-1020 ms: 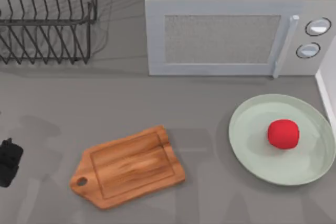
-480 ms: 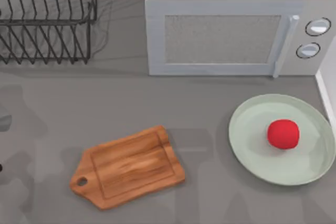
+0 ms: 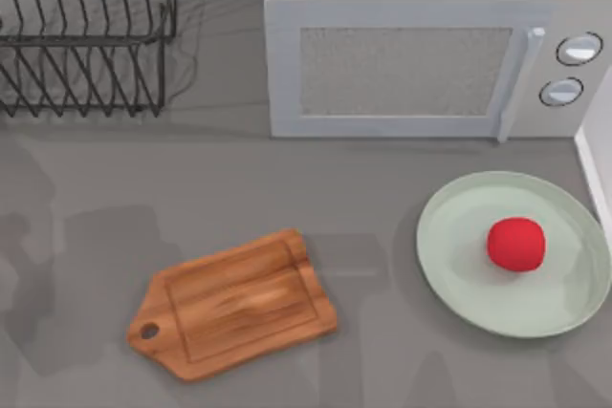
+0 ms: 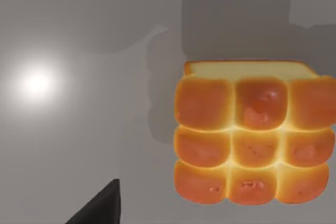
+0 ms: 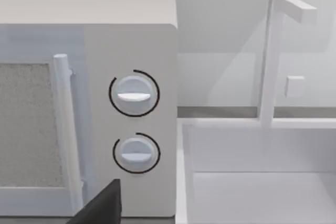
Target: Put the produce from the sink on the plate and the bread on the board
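On plate (image 3: 459, 274): produce (image 3: 516, 244), done. Bread (image 4: 254, 135) on bench below left claw; claw state: cannot tell. Next: grasp, carry to board (image 3: 234, 303).

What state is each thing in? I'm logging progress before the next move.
produce: resting on the plate.
plate: flat on the table, holding the produce.
board: flat on the table, bare.
bread: lying on a grey surface, ungripped.
microwave: door shut.
dish rack: holds nothing.
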Robot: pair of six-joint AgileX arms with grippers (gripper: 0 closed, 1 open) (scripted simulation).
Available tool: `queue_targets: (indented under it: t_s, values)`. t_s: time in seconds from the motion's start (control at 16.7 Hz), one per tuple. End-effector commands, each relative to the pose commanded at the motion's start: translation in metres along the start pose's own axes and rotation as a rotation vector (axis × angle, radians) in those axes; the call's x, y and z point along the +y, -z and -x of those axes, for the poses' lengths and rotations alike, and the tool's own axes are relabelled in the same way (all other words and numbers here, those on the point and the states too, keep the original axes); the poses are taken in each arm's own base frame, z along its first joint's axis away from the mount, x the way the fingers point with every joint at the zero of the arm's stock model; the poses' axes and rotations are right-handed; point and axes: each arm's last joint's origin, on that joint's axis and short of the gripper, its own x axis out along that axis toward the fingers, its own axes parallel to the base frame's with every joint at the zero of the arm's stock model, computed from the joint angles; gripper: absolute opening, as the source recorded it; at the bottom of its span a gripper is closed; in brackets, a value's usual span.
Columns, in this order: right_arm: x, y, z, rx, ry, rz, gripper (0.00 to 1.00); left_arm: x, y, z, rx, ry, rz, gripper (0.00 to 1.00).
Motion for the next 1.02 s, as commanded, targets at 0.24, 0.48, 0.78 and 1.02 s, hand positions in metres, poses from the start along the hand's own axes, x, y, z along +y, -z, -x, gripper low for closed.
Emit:
queue_targets:
  t_s: [0.24,0.48,0.78,1.02]
  values:
    - [0.000,0.000,0.000,0.000,0.000,0.000,1.00,0.001,0.000,0.000,0.000,-0.001,-0.001,1.00]
    - [0.000,0.000,0.000,0.000,0.000,0.000,1.00,0.000,-0.001,-0.012,0.002,0.005,-0.001,1.00]
    - [0.000,0.000,0.000,0.000,0.000,0.000,1.00,0.002,-0.001,-0.059,-0.003,-0.008,-0.001,1.00]
    - [0.000,0.000,0.000,0.000,0.000,0.000,1.00,0.001,0.000,-0.070,0.000,-0.001,-0.001,1.00]
